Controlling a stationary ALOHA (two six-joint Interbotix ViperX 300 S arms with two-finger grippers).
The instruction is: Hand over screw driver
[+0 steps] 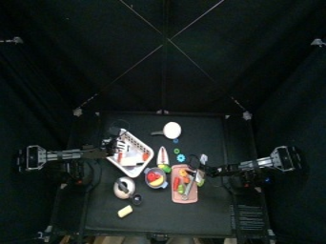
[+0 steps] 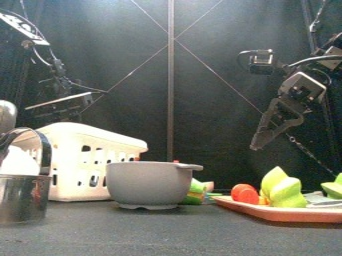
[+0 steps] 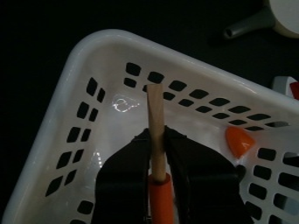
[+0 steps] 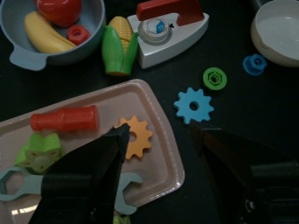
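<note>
The screwdriver (image 3: pixel 160 194) has an orange handle and a thin pale shaft. In the left wrist view it stands between my left gripper's (image 3: pixel 162 188) jaws, which look closed on the handle. Its shaft points across the white basket (image 3: pixel 105 96). In the top view the left gripper (image 1: pixel 112 151) is at the basket (image 1: pixel 128 148) on the table's left side. My right gripper (image 4: pixel 162 136) is open and empty, hovering over the pink tray (image 4: pixel 158 179). It sits on the right in the top view (image 1: pixel 211 174).
The tray holds an orange gear (image 4: pixel 138 138) and a red cylinder (image 4: pixel 65 119). A grey bowl (image 2: pixel 151 185) of toy fruit, corn (image 4: pixel 121 48), a toy iron (image 4: pixel 170 31), a blue gear (image 4: pixel 193 105), a white bowl (image 1: pixel 173 129) and a metal cup (image 2: pixel 20 190) crowd the table.
</note>
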